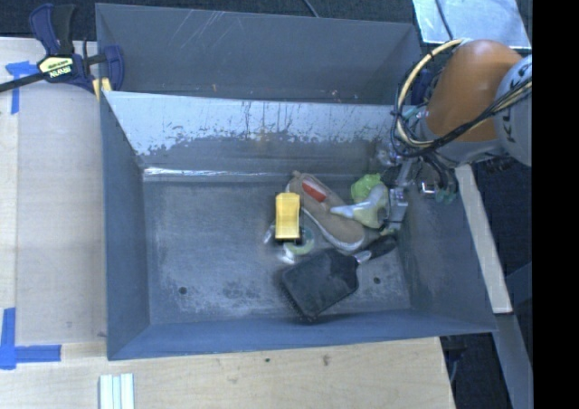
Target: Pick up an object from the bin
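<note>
Most of the grey metal bin (181, 244) lies bare. The whole left half of its floor is open, and so are the strip below the back wall and the front left corner. We see the only crowding to the right of centre, where a small heap (327, 228) of loose things reaches almost to the right wall.

On the heap's left edge a yellow block (288, 215) lies lengthwise, with open floor beside it. At the front edge a flat black pad (318, 284) lies tilted, its front corner reaching the foot of the front wall. Between the two sits a tan, shoe-like shape (338, 230) with a red piece (315, 188) at its back end. At the right edge, nearest the wall, a green lump (366, 186) sits with a pale, translucent piece (349, 211) just in front of it.

The arm comes in over the right rim. Its orange cover (472, 90) sits high above that rim, ringed by looping cables (412, 104), and the wrist points down and a little leftward into the bin. The gripper (395, 208) is low in the narrow room between the heap and the right wall, just beside the green lump and the pale piece. We cannot tell whether the gripper is open or closed, nor whether it touches either thing. Nothing can be seen held in it.
</note>
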`<state>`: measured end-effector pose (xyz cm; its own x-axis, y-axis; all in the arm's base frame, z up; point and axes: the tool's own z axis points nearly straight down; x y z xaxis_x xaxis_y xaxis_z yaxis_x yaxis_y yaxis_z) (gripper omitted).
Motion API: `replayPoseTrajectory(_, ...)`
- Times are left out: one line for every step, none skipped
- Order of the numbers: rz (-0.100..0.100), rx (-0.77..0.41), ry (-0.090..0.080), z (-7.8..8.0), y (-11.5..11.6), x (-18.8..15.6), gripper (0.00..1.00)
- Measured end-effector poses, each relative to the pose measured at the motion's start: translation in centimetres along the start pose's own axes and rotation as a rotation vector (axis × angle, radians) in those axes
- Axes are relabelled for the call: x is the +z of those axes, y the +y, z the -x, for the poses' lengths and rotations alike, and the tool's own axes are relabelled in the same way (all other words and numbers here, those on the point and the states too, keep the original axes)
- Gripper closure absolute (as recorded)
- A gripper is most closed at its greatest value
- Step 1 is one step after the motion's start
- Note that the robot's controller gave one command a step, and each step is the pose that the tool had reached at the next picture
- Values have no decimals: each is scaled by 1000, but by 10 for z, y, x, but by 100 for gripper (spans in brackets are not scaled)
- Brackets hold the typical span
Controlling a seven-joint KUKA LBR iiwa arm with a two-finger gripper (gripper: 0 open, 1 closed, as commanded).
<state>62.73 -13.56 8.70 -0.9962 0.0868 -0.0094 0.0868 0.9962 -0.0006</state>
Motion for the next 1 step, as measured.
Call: replayPoseTrajectory(-4,-8,-26,3,0,14,100)
